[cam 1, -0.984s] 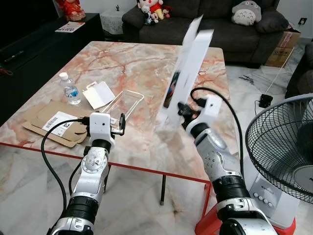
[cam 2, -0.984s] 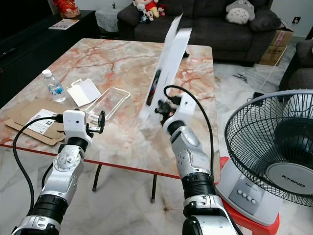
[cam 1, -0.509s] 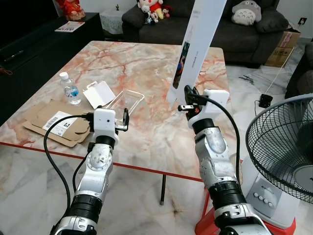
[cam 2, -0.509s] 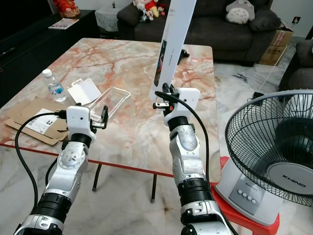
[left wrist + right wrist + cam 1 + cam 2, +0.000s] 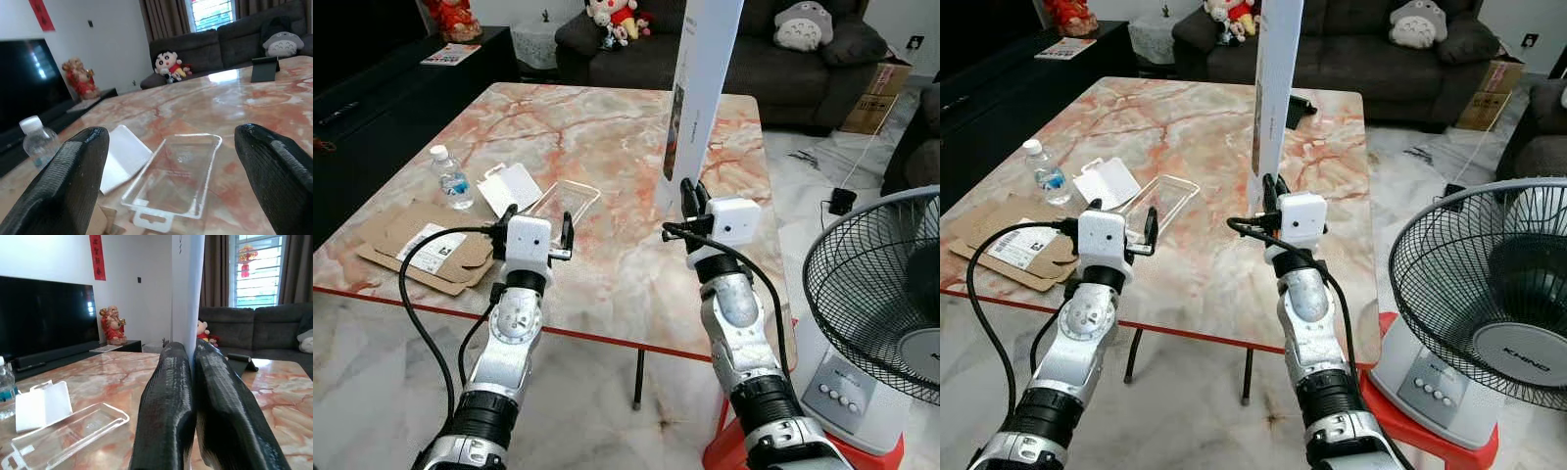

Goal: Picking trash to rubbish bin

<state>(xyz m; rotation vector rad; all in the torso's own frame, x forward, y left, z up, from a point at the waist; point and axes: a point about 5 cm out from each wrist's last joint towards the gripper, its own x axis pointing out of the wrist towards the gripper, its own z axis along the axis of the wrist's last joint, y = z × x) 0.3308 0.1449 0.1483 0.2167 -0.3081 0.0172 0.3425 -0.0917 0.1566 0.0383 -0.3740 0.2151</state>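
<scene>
White box (image 5: 705, 88) upright, pinched by right gripper (image 5: 690, 201) fingers, left gripper (image 5: 536, 227) fingers spread empty

Bottle (image 5: 453, 181), plastic tray (image 5: 556, 205), cardboard (image 5: 423, 245) on table (image 5: 568, 127) left; fan (image 5: 881, 294) right; sofa (image 5: 773, 49) behind.

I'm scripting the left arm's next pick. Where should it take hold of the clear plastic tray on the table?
Probably the near short edge of the clear plastic tray: it lies flat, lengthwise ahead of the open left end effector, so come in low from the robot's side and pinch the thin rim.
</scene>
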